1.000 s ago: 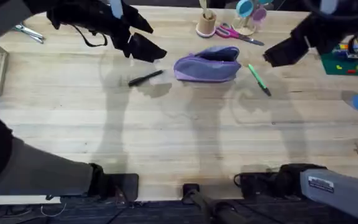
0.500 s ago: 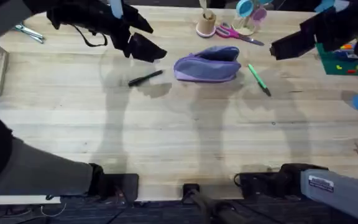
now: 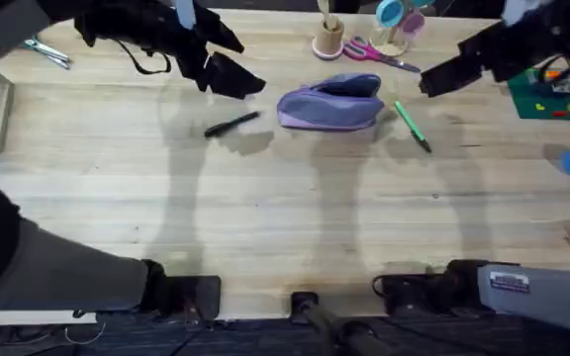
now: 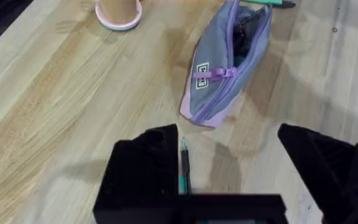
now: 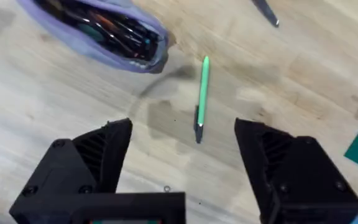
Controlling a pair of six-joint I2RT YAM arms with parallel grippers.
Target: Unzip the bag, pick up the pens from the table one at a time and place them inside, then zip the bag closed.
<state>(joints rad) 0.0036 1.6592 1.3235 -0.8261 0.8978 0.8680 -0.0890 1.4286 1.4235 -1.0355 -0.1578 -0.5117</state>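
Nothing legible here: the bag [image 4: 229,68] carries a small white-outlined label patch [image 4: 202,74] on its side, but its marks can't be read.

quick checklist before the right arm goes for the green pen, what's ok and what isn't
1. Bag unzipped: ok. The right wrist view shows its mouth gaping, with items already inside.
2. Green pen free on the table: ok. It lies flat, apart from the bag, with nothing on it.
3. Right gripper open: ok. Its fingers stand wide on either side of the pen, above it.
4. Left gripper out of the way: ok. It is open and holds nothing, over the black pen on the bag's other side.
5. Scissors clear of the pen: ok. They lie farther back near the cup.
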